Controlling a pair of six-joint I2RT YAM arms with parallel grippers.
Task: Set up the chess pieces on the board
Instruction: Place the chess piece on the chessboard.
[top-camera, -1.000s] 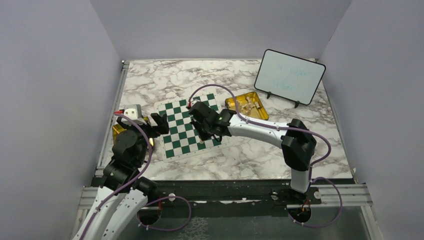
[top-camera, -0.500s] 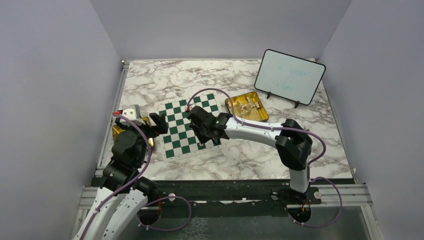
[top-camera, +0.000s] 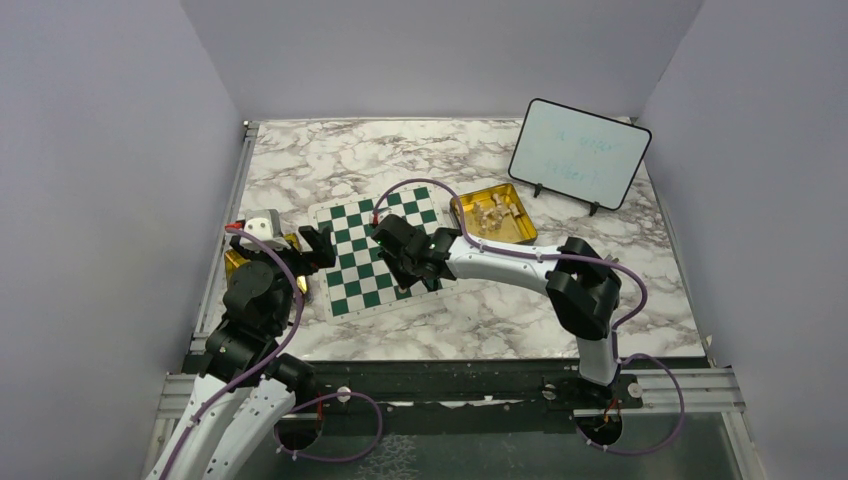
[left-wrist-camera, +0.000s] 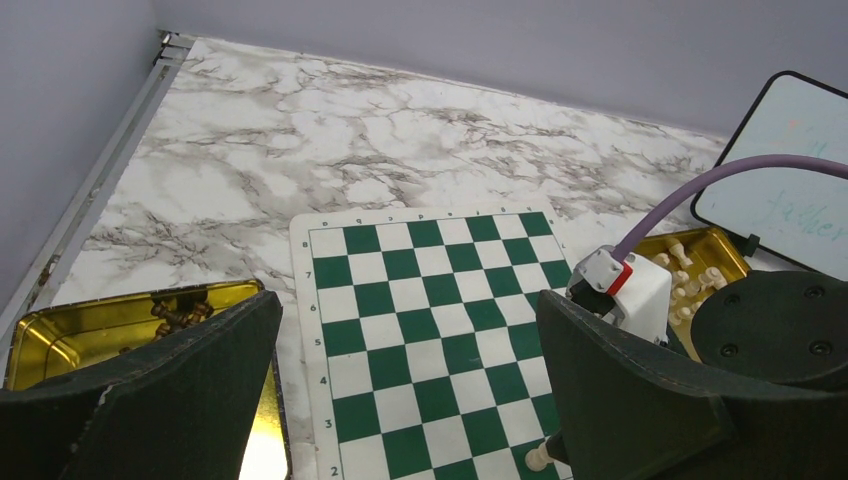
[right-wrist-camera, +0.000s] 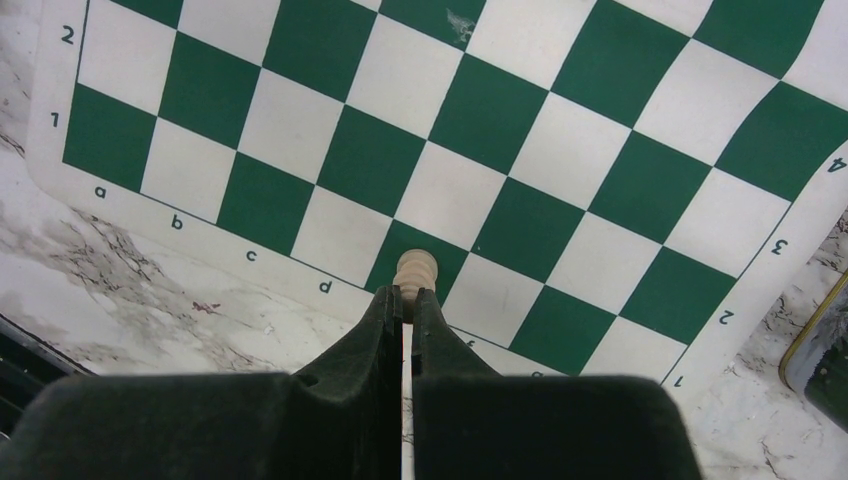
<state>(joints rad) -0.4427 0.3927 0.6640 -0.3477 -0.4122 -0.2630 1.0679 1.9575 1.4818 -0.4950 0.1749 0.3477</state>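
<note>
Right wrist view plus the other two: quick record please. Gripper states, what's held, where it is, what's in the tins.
right gripper: shut on a cream chess piece
piece location: over a green edge-row square of the board, just past the d mark; contact with board unclear
left gripper: open, empty
left tin: dark pieces
right tin: cream pieces

A marble bench (top-camera: 330, 160) carries a framed whiteboard (top-camera: 578, 153) propped at its far right, a gold tin (top-camera: 517, 225) nearer the middle, and a second tin (left-wrist-camera: 70, 335) by the left rail (top-camera: 236, 185).
</note>
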